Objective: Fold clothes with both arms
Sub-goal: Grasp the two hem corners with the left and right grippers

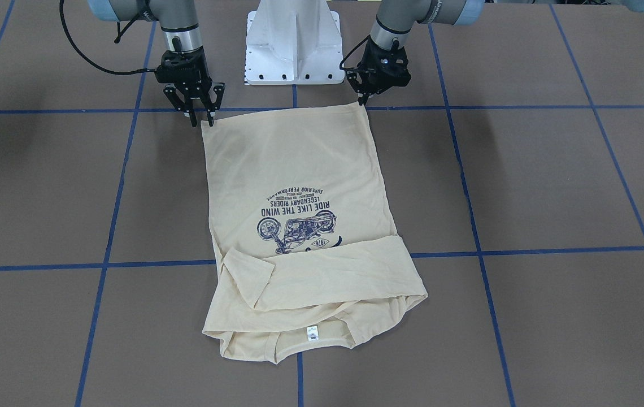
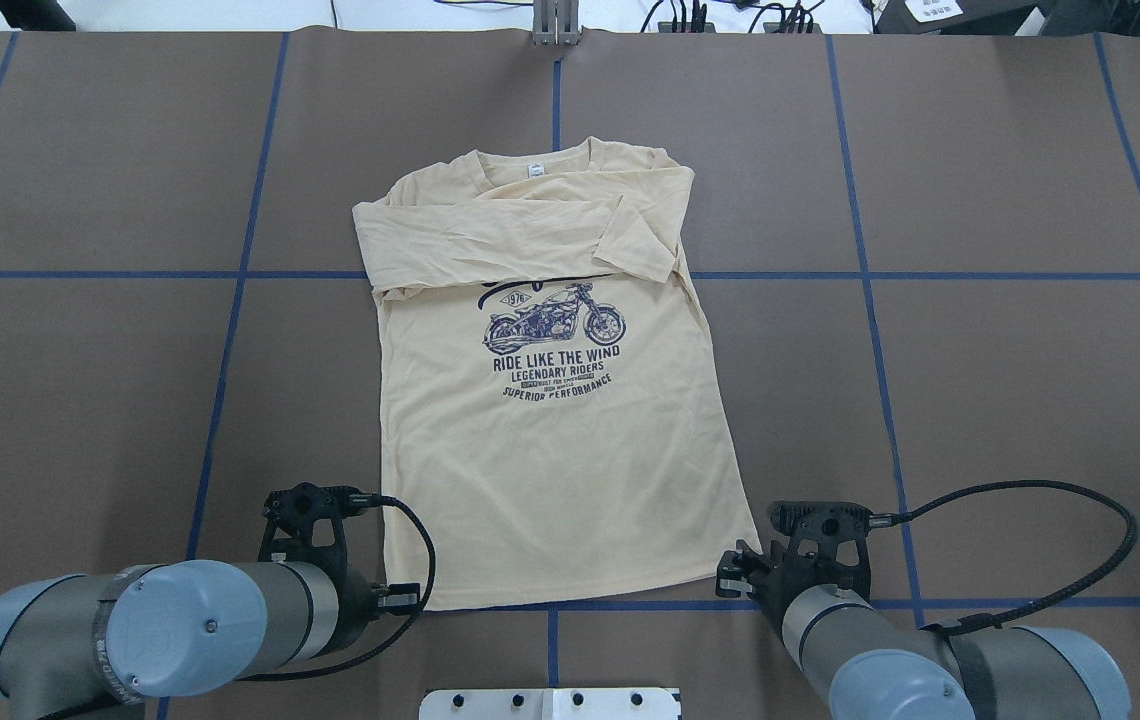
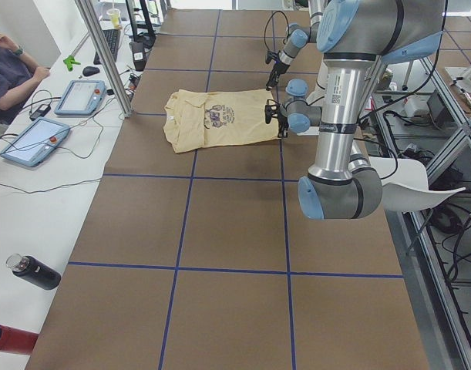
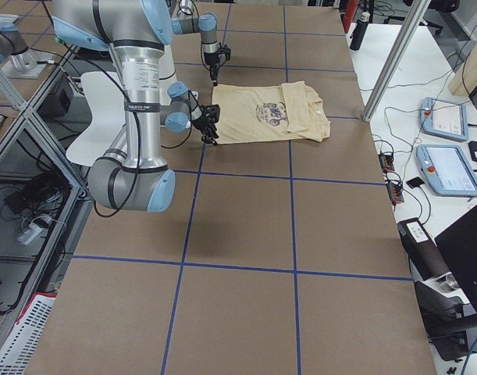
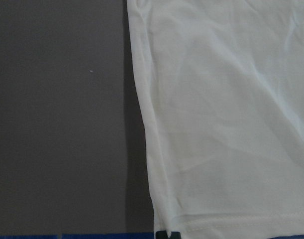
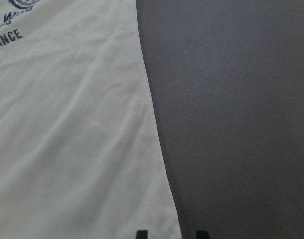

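Observation:
The cream-yellow T-shirt (image 1: 299, 158) lies flat, print up, on the brown table. Its sleeves (image 2: 530, 235) are folded across the chest, and the collar with its white label (image 2: 534, 170) is at the far side. The hem (image 2: 570, 590) runs along my side of the table. My left gripper (image 1: 362, 102) stands at one hem corner; in the left wrist view its fingertips (image 5: 168, 234) sit together on that corner. My right gripper (image 1: 202, 120) is at the other hem corner. It is open, and in its wrist view the fingertips (image 6: 140, 234) straddle the shirt's side edge (image 6: 152, 129).
The white pedestal base (image 1: 294, 45) stands between the arms, just behind the hem. Blue tape lines (image 1: 474, 226) grid the table. Beyond the table's far edge are tablets (image 3: 79, 96), a metal post (image 3: 104, 54), bottles (image 3: 33, 271) and a seated person (image 3: 8, 69).

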Controlling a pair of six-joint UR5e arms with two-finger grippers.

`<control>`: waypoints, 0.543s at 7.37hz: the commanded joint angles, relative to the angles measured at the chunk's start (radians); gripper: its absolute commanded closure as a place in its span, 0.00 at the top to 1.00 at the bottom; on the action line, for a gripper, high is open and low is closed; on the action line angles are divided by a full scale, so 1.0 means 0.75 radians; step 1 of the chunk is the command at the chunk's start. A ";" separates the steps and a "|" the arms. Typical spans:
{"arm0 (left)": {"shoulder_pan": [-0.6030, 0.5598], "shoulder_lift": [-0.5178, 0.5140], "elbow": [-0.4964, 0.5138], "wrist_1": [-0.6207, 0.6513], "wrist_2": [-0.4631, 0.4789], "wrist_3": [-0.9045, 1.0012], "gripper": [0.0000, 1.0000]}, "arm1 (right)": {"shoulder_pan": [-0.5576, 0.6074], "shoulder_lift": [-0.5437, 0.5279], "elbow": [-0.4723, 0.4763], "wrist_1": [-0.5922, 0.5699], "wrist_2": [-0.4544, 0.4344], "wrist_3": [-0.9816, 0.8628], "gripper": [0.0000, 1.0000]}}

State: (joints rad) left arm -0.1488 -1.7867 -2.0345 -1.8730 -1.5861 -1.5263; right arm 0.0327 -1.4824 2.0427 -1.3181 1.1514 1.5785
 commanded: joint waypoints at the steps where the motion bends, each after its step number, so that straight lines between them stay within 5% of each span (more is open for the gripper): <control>1: 0.000 -0.001 -0.016 0.000 0.000 0.000 0.00 | -0.001 0.011 -0.001 -0.006 -0.007 0.000 0.24; 2: 0.000 0.002 -0.024 0.000 0.000 0.000 0.00 | -0.001 0.015 -0.003 -0.006 -0.009 0.000 0.14; 4: 0.000 0.002 -0.022 0.000 0.000 0.000 0.00 | -0.001 0.011 -0.001 -0.014 -0.028 -0.002 0.10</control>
State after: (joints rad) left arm -0.1488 -1.7860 -2.0502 -1.8730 -1.5861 -1.5263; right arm 0.0327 -1.4731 2.0412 -1.3243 1.1408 1.5781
